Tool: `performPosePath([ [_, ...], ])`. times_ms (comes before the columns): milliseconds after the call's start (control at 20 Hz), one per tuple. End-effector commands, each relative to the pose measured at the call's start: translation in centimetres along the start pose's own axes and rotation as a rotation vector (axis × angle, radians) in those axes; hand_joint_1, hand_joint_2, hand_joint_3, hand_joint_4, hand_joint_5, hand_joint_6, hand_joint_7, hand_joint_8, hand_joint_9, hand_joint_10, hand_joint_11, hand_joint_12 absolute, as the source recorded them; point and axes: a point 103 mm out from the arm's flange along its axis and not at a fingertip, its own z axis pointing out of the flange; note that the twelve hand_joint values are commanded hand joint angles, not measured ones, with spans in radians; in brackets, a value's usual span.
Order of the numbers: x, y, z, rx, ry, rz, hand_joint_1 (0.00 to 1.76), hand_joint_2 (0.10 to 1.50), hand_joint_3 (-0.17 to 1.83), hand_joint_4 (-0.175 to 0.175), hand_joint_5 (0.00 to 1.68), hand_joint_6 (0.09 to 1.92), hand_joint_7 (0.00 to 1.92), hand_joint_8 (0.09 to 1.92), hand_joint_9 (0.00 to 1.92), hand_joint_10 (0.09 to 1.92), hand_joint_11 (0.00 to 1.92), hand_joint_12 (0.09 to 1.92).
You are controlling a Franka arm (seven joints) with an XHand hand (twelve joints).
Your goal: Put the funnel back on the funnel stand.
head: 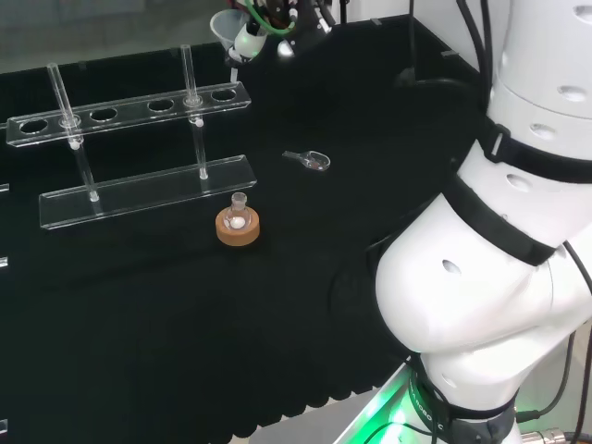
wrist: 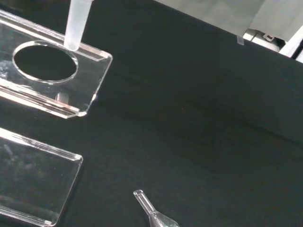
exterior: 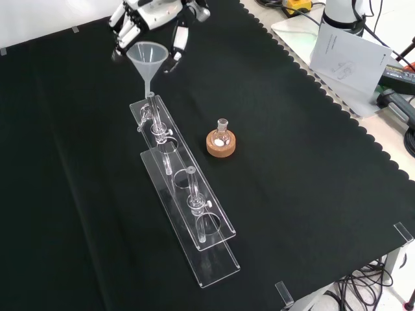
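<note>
Near edge: the funnel stand [exterior: 188, 214] runs from lower centre of the front view up toward the upper left — a clear two-tier rack, its top shelf pierced with round holes.
Middle ground: a small flask [exterior: 222, 127] sits on a cork ring [exterior: 221, 144] just right of the rack in the front view; a small clear scoop [head: 310, 160] lies apart on the cloth at centre of the head view.
Far end: here's the action — the funnel [exterior: 147, 59] hangs at the upper left of the front view, cone up, stem pointing down at the rack's far end.
Stem: in the wrist view the stem tip [wrist: 75, 26] sits right at the rim of the end hole [wrist: 45, 61] — over the edge as far as I can judge, not yet through.
Hand: the hand [exterior: 150, 18] is at the top edge of the front view, fingers curled around the funnel's cone.
Handling: my read — light, rigid, smooth and likely slippery, probably breakable if knocked against the shelf. The cone rim is the place to hold, leaving the stem free to drop through.
Next: nudge to centre the stem, then lower.
</note>
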Motion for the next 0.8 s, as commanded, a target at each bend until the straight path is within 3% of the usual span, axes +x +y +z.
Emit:
performPosePath([
  [50,0.6,0.4,0.1,0.001,-0.008,-0.01,0.68,0.82,0.45,-0.023,0.62,0.64,0.73,0.7,1.12,0.44,0.63,1.25],
  [800,1.5,0.8,1.0,0.022,-0.023,-0.019,0.68,0.82,0.45,-0.023,0.62,0.64,0.73,0.7,1.12,0.44,0.63,1.25],
])
